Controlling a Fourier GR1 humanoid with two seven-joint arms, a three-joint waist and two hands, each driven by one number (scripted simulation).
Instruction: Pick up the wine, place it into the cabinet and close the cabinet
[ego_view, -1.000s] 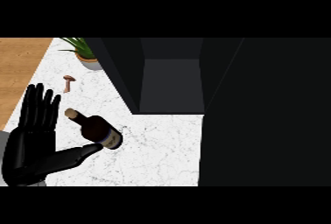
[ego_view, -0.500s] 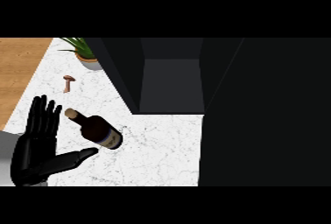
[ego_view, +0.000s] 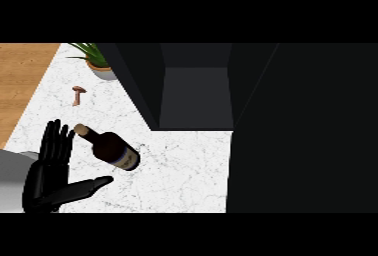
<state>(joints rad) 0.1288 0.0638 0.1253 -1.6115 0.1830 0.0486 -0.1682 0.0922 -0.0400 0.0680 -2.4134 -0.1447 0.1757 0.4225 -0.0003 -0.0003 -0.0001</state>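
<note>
The dark brown glass wine bottle (ego_view: 112, 148) stands upright on the white marble table (ego_view: 184, 170), just beside the fingers (ego_view: 57, 145) of the black left hand (ego_view: 50, 182), on their right. A pale label band wraps the bottle's lower body near its base; there may be print on it, but nothing can be read. The body is deep brown, almost black, wide and rounded, narrowing to a short neck that ends in a tan, cork-coloured top. In the view its long axis runs on a diagonal: the neck points up and to the left, toward the fingertips, and the base points down and to the right, away from the hand. The neck end sits right beside the fingertips; whether they touch cannot be told.

The left hand shows at the view's lower left, fingers straight, pressed side by side and pointing up the view, with the thumb stuck out to the right below the bottle. It holds nothing.

Beyond the fingertips, further up the table, lies a small reddish-brown mushroom-shaped object (ego_view: 77, 94), and past that a green potted plant in a grey pot (ego_view: 97, 59) stands at the table's far edge. To the right of the fingers, past the bottle, the dark open cabinet (ego_view: 196, 95) shows its grey interior. A strip of wooden surface (ego_view: 18, 82) borders the table on the left.
</note>
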